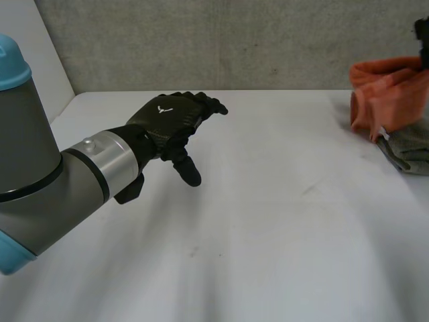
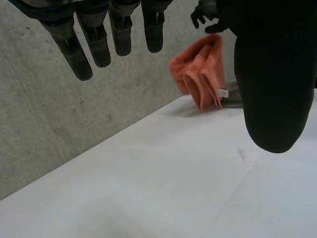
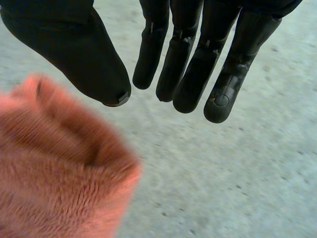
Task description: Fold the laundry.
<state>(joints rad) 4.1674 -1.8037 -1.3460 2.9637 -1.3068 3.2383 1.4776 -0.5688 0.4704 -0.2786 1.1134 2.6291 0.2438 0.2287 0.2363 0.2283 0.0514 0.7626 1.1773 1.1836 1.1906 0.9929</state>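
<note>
Two cloths, an orange towel and a grey cloth, are at the table's right edge, the towel up by our right hand, all folding left, we judge. Our left hand hovers relaxed, empty; our right hand, fingers straight, grips nothing beside the towel.

White table, grey wall

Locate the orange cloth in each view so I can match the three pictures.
Head view: orange cloth at the far right of the table, by the wall, next to a grey cloth.
Left wrist view: beyond the left hand, by the right hand.
Right wrist view: close beside the right hand's thumb.
Shared landmark: the speckled grey wall.
</note>
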